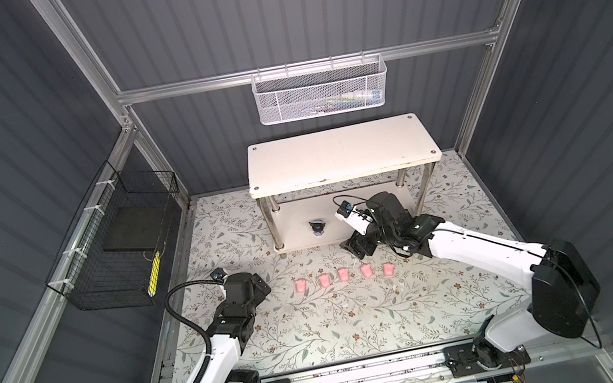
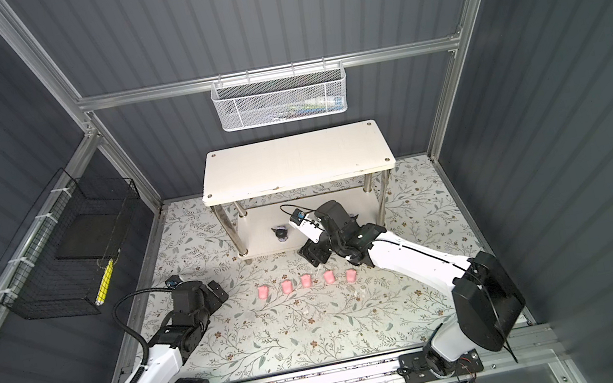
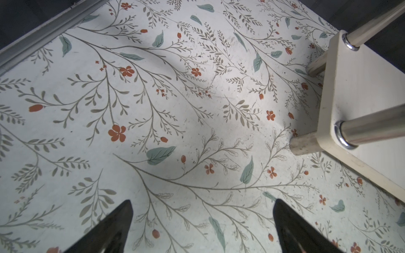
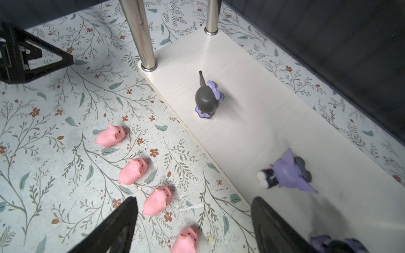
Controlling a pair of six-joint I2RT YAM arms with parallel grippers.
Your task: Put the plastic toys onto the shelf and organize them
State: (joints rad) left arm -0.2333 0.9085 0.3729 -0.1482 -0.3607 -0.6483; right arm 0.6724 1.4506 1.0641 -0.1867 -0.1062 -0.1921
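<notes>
Five pale pink plastic pig figurines (image 1: 344,274) stand in a straight row on the table (image 1: 319,325), none touching its neighbour. The table is covered in a white sheet printed with grey-green twigs and small red flowers.

At the row's left end, the left fingers (image 3: 109,232) hang wide apart over bare table, holding and touching nothing.

Just beyond the row, towards its right end, the right fingers (image 4: 118,225) are also spread and empty. One is over the table by the pigs, the other over the front edge of the lower board.

That board belongs to the white two-tier rectangular shelf (image 1: 340,153), which has four shiny metal legs and stands at the back of the table.

Three black-and-lavender plastic figurines are on its lower tier:
- One stands upright (image 4: 207,99) near the left front leg.
- One lies on its side (image 4: 289,173) further along.
- One is cut off at the picture's edge (image 4: 335,244), beside a finger.

On the left wall hangs a black wire basket (image 1: 112,250). On the back rail, above the shelf, hangs a white mesh basket (image 1: 322,93); its contents are too blurred to tell. Dark grey ribbed panels in aluminium framing close the cell.
</notes>
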